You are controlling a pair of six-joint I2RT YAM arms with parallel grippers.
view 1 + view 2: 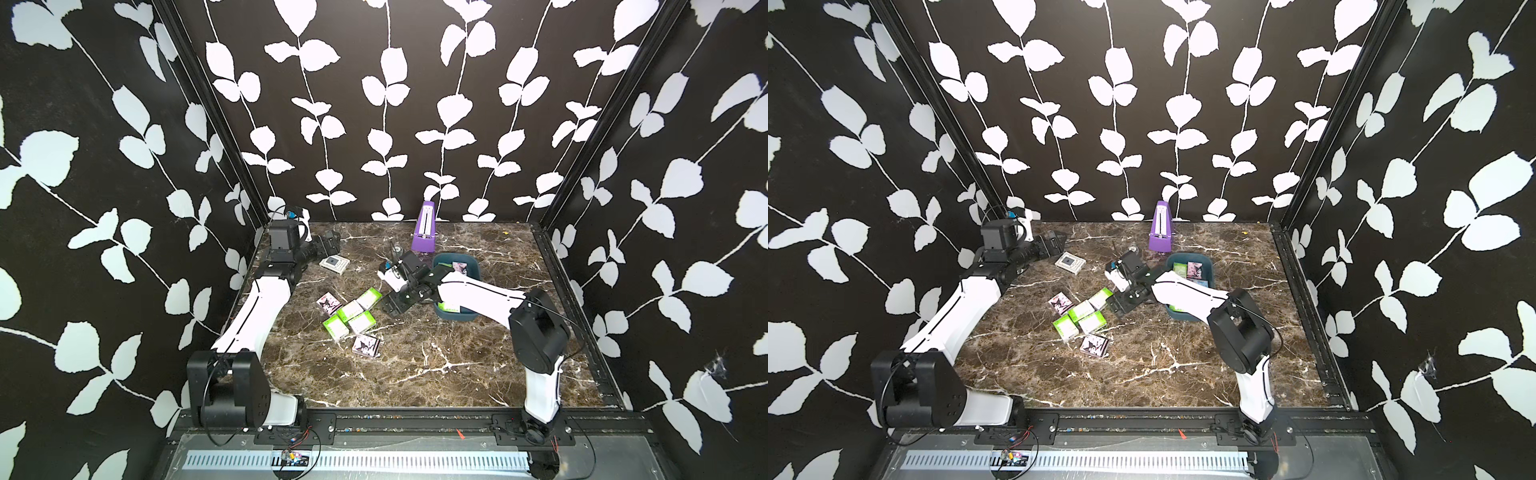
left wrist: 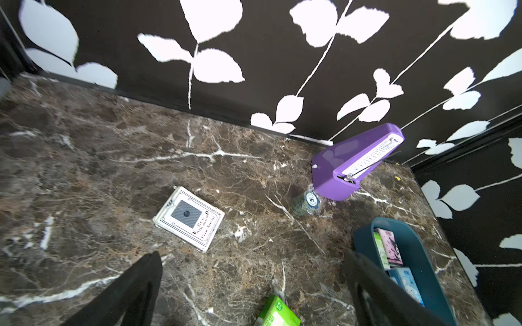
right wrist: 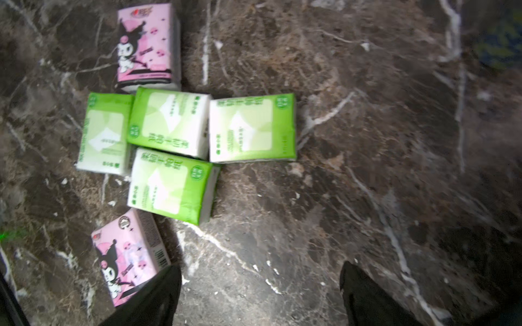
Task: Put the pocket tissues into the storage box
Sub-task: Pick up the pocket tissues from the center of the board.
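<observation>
Several pocket tissues (image 1: 350, 316) lie bunched on the marble mid-table, lime-green packets (image 3: 251, 128) with a pink cartoon packet (image 3: 147, 45) at each end. More packets (image 1: 1196, 270) lie inside the teal storage box (image 1: 454, 317) at the right, and they show in the left wrist view as pink (image 2: 391, 245) and blue (image 2: 406, 285). My right gripper (image 1: 388, 307) hangs open between the cluster and the box, over bare marble (image 3: 260, 271), holding nothing. My left gripper (image 1: 332, 241) is open above the table at the back left, with nothing between its fingers (image 2: 251, 256).
A purple metronome (image 1: 424, 228) stands at the back wall just behind the box. A white card box with a dark square (image 1: 333, 264) lies near my left gripper. A small round-capped jar (image 2: 309, 201) sits by the metronome's base. The right arm reaches across the box.
</observation>
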